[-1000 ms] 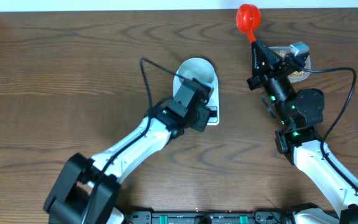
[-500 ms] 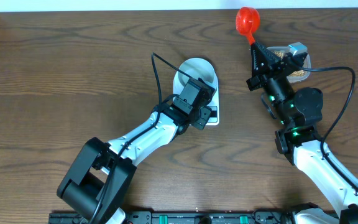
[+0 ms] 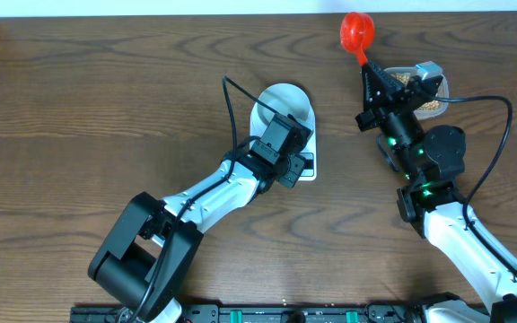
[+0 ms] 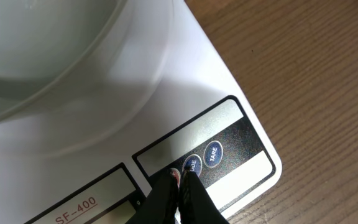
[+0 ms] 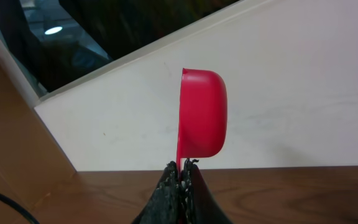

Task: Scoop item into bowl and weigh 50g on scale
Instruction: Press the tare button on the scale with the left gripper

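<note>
Left wrist: scale [image 4: 197,81] marked "SF-400", "TARE"

The scale [image 4: 185,93] reads "SF-400"; its button [image 4: 212,154] reads "TARE".

- This looks like a robot laboratory or test room, not a home.
- A left arm [image 3: 214,193] and a right arm [image 3: 460,233], both with loose black cables [image 3: 496,99], work at a wood-pattern tabletop [image 3: 79,108].
- A plain white wall panel [image 5: 291,93] closes the back.
- Above it is dark glass [image 5: 104,25], in which a ceiling lamp [image 5: 53,30] shows.
</note>
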`<state>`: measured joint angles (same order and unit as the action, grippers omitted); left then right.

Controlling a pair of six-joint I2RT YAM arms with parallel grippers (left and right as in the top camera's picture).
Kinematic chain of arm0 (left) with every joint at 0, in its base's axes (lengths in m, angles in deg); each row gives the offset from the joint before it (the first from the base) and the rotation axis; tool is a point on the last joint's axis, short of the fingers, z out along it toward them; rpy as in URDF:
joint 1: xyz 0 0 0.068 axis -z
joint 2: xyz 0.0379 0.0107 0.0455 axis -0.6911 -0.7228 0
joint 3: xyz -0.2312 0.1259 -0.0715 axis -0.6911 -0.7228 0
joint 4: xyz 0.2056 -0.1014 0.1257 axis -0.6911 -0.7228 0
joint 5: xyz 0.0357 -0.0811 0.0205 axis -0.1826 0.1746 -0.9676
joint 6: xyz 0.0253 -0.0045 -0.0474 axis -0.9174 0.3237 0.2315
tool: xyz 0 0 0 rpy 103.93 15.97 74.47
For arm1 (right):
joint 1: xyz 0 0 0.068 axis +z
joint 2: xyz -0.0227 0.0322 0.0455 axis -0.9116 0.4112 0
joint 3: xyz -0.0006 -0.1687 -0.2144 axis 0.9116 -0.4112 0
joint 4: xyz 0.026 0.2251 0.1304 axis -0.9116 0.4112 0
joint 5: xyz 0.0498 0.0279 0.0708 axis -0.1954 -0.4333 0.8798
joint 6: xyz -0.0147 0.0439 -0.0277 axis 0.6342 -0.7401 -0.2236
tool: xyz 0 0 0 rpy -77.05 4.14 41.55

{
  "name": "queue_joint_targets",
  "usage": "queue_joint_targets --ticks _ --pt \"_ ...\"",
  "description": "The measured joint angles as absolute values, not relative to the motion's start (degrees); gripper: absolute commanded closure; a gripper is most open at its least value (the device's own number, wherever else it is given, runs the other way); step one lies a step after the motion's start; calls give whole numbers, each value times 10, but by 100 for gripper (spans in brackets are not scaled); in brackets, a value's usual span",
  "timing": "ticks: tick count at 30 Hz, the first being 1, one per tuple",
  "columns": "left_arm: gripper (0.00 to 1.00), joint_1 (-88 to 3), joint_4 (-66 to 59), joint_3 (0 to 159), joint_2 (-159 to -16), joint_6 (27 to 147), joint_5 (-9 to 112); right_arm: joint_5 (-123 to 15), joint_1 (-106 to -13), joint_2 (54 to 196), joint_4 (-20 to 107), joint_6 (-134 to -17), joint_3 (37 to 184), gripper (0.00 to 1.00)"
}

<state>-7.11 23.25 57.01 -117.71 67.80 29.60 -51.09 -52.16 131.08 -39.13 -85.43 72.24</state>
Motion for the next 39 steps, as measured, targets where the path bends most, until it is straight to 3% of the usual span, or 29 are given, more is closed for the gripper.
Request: queue_joint_targets --ticks 30,39 --pt "93 -73 240 578 -1212 671 294 -524 -522 1311 -391 -854 722 99" --pt "93 -73 206 578 -1138 671 294 -577 -522 1311 -390 -848 722 99"
